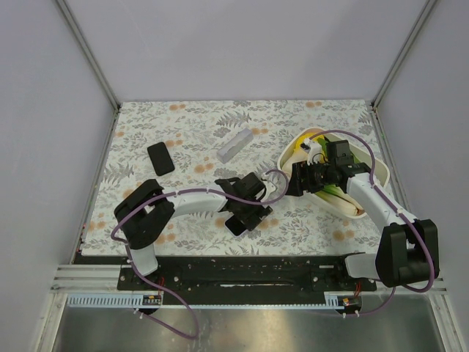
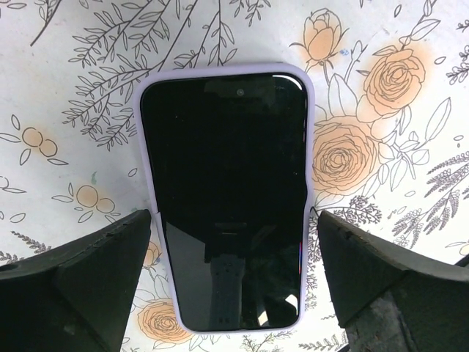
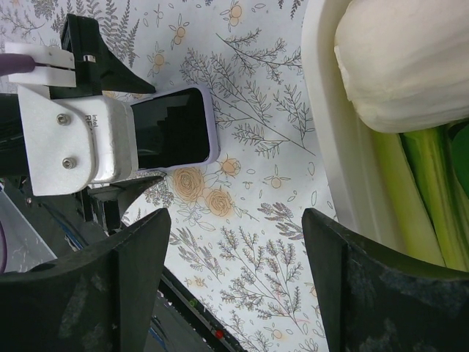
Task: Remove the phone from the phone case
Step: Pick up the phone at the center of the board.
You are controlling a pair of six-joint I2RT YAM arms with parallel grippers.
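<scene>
The phone (image 2: 227,198), black screen up, lies flat on the floral tablecloth in a lilac case (image 2: 311,147). My left gripper (image 2: 233,286) is open and straddles the phone's lower end, with a finger (image 2: 80,286) on each side, touching the case edges. In the top view the left gripper (image 1: 245,211) covers most of the phone (image 1: 236,224). My right gripper (image 1: 299,180) is open and empty, hovering to the right of the phone. In the right wrist view (image 3: 234,279) the phone (image 3: 176,128) shows at upper left, half hidden by the left wrist.
A white bowl (image 1: 366,209) with a white vegetable (image 3: 410,59) and green stalks (image 3: 432,191) sits under the right arm. A black flat slab (image 1: 160,158) lies at the left, a pale grey bar (image 1: 234,144) further back. Walls enclose the table.
</scene>
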